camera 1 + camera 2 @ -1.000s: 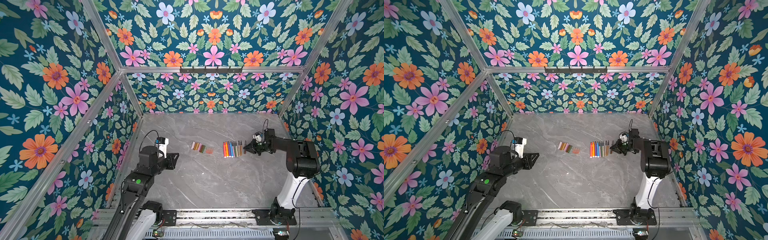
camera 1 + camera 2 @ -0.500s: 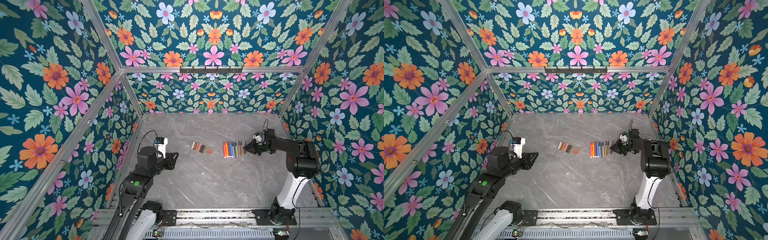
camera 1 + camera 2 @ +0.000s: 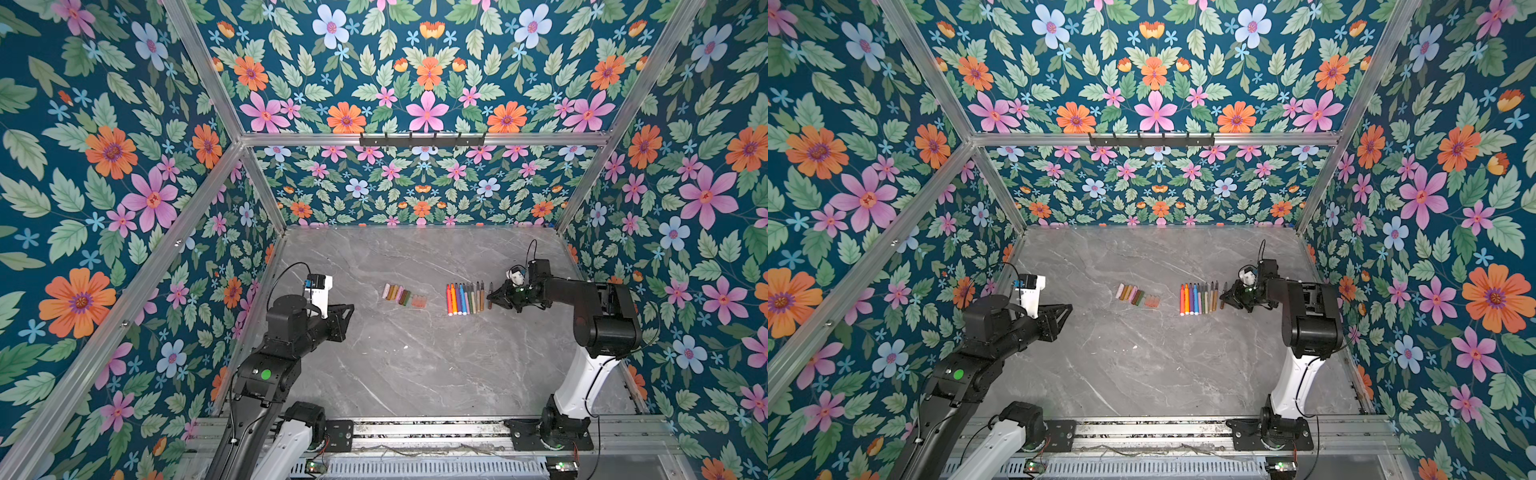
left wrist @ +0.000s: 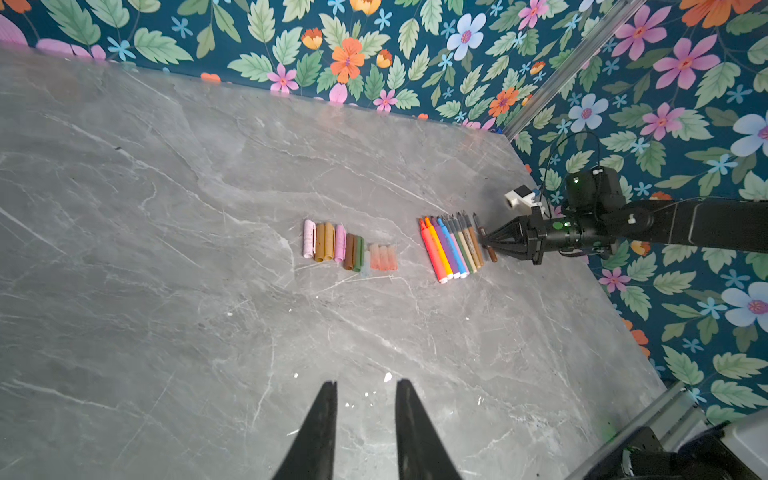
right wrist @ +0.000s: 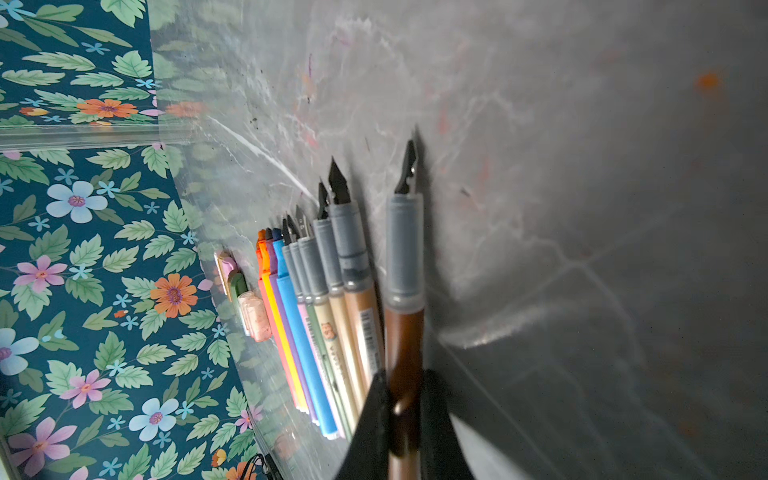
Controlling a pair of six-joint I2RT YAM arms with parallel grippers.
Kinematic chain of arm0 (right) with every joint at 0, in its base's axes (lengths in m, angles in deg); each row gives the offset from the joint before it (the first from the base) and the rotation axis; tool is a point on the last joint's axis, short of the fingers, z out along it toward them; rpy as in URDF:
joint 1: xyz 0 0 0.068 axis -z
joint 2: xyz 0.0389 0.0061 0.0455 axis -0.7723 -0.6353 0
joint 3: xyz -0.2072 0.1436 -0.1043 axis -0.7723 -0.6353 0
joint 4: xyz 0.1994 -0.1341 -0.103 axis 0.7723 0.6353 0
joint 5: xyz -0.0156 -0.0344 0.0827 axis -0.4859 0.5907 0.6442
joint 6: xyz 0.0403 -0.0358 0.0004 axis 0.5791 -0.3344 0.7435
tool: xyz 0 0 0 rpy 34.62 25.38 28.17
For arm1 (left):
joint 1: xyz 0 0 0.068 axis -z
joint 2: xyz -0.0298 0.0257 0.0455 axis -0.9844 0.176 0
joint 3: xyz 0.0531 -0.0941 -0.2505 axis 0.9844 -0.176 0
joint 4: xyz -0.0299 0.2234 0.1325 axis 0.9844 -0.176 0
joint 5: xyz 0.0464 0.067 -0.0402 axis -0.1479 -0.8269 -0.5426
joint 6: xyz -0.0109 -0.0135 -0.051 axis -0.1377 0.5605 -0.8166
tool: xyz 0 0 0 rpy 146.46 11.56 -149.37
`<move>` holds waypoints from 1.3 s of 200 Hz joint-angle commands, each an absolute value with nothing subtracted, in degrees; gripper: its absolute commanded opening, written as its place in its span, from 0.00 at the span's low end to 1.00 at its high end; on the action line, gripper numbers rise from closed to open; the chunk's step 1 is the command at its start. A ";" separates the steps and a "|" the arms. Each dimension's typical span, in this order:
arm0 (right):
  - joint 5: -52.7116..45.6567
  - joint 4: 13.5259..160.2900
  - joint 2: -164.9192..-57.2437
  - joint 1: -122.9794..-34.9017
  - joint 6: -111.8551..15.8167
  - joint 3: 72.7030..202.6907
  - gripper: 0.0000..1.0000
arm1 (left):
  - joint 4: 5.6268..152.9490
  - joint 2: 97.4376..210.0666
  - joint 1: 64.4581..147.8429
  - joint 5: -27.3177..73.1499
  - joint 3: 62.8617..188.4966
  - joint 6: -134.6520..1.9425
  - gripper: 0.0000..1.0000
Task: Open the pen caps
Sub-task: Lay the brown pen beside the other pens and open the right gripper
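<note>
Several uncapped pens (image 3: 465,298) (image 3: 1200,298) (image 4: 451,249) (image 5: 316,324) lie side by side on the grey marble table. Left of them is a row of loose pen caps (image 3: 403,296) (image 3: 1138,296) (image 4: 349,251) (image 5: 249,307). At the row's right end, my right gripper (image 3: 491,296) (image 3: 1224,296) (image 4: 483,240) (image 5: 401,390) is shut on a brown pen (image 4: 492,255) (image 5: 404,332), low over the table, nib bare, a small gap from the others. My left gripper (image 3: 351,309) (image 3: 1069,308) (image 4: 365,386) hangs open and empty, well left of the caps.
Floral walls close in the table (image 3: 415,365) on the left, back and right. The right arm (image 3: 602,316) stretches along the right wall. An aluminium rail (image 3: 415,432) runs along the front edge.
</note>
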State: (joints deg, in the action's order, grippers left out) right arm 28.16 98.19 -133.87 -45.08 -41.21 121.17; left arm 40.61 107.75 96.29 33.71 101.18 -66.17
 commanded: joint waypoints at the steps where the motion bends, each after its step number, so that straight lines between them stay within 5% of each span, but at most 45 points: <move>1: 24.61 101.38 -133.93 -45.12 -40.91 120.73 0.08 | 42.53 107.34 96.29 35.17 100.71 -66.35 0.28; 62: 24.83 101.39 -134.11 -45.11 -40.94 120.93 0.35 | 43.16 108.06 96.23 34.95 99.91 -66.55 0.28; 99: 24.87 101.24 -134.24 -45.12 -40.93 120.91 0.38 | 43.34 108.48 96.30 34.93 99.73 -66.52 0.28; 119: 24.76 101.40 -134.29 -45.11 -40.76 120.98 0.32 | 43.43 108.61 96.21 34.90 99.65 -66.47 0.28; 151: 24.17 101.58 -134.37 -45.11 -40.66 121.00 0.00 | 43.43 108.77 96.19 34.65 99.65 -66.56 0.28; 260: 20.88 104.32 -134.64 -46.15 -41.44 122.67 0.00 | 42.68 109.72 96.26 32.28 100.29 -66.86 0.28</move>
State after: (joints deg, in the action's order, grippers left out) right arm 25.29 101.08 -134.13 -45.83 -40.64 122.49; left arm 41.92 109.61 96.24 32.70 100.42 -66.63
